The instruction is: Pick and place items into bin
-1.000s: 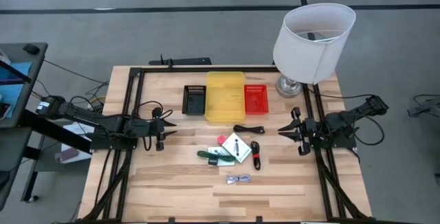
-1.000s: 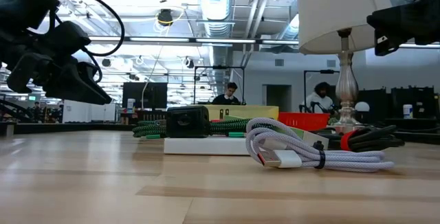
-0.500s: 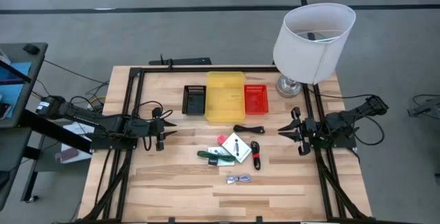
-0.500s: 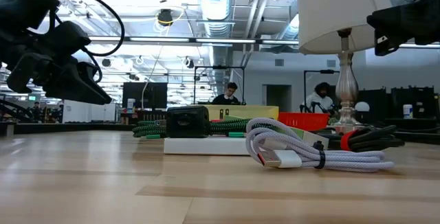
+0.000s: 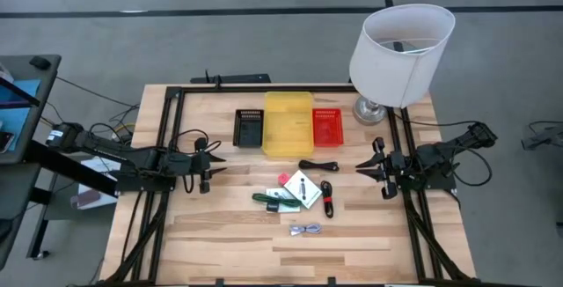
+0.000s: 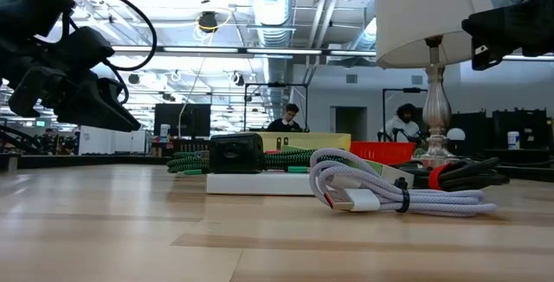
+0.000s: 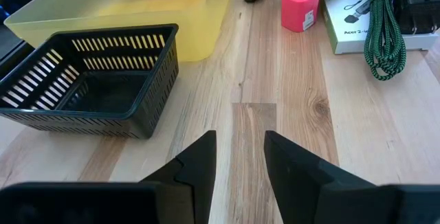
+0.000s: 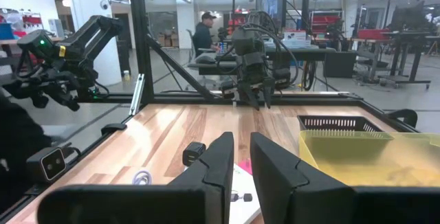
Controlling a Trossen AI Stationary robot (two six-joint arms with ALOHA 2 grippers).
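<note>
Items lay between two idle arms, right gripper nearer.
Left gripper (image 5: 211, 165) sat released at centre-left; coiled green cable (image 5: 271, 200) and red-and-black cable (image 5: 327, 198) clustered lower-centre, cable running top-to-bottom; right gripper (image 5: 365, 165), slightly parted, nearer; yellow bin (image 5: 288, 123) above.

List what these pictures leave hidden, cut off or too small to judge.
- Yellow bin: the right wrist view sees only its wall and the left wrist view cuts it at the edge.
- Red basket: the low view shows only a strip behind the white cable.
- White card: its marks are too small from above, and its print is cut off in the left wrist view.
- Lamp: the shade hides part of its base from above.
</note>
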